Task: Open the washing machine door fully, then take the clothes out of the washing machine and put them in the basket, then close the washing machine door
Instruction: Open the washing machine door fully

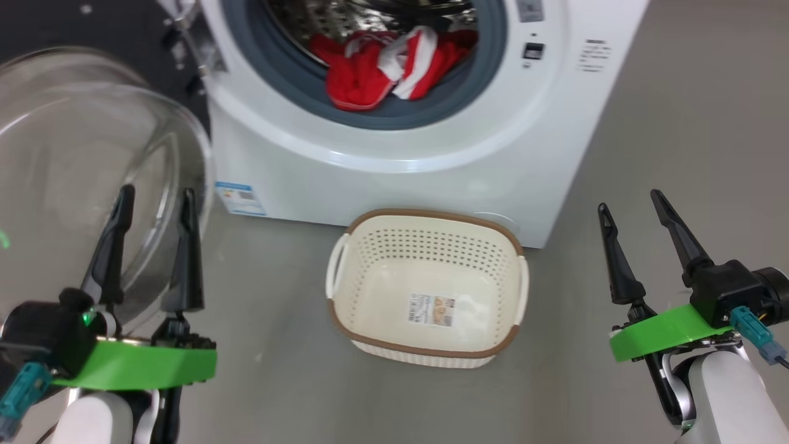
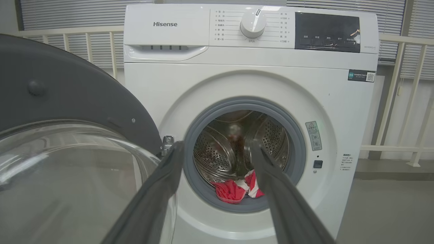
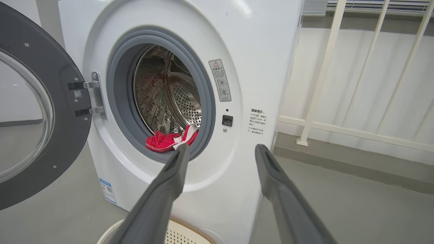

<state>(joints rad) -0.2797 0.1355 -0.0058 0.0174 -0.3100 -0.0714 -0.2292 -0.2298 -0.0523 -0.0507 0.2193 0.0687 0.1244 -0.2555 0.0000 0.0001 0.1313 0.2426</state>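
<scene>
The white washing machine (image 1: 394, 154) stands ahead with its door (image 1: 74, 154) swung open to the left, the clear glass bowl bulging toward me. Red clothes (image 1: 382, 68) with white stripes lie at the drum's front lip, against the grey rubber ring. The cream basket (image 1: 425, 345) sits on the floor in front of the machine with nothing in it but its bottom sticker. My left gripper (image 1: 154, 197) is open beside the door glass, holding nothing. My right gripper (image 1: 632, 200) is open at the lower right, apart from everything. The clothes (image 2: 235, 189) and door (image 3: 34, 118) also show in the wrist views.
Grey floor surrounds the basket and machine. A white railing (image 3: 339, 128) runs along the wall right of the machine. The open door (image 2: 67, 112) takes up the space to the left. A blue label (image 1: 240, 198) is stuck on the washer's lower front.
</scene>
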